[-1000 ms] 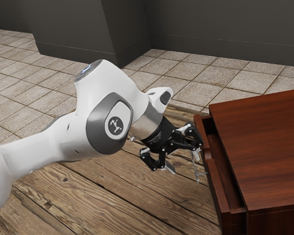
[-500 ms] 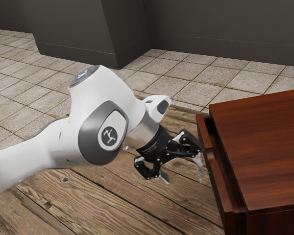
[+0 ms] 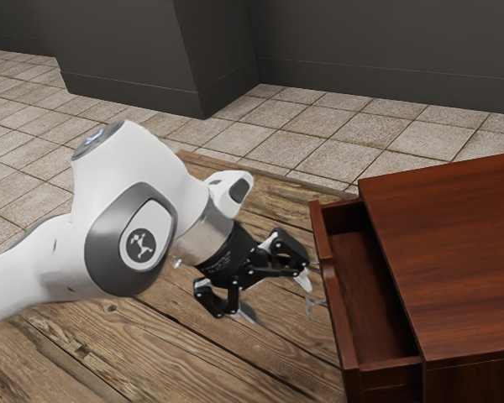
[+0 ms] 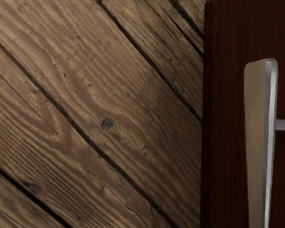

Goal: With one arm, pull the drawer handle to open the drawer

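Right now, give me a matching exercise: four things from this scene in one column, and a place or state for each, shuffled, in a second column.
Column one
1. dark red-brown wooden drawer
2. silver metal bar handle
3. black two-finger gripper
4. weathered wooden planks

Column two
A. fingers spread apart
B. slid partway out, inside showing
C. lying underneath the gripper
D. fixed to the drawer's front

Pairs: 1-B, 2-D, 3-A, 4-C
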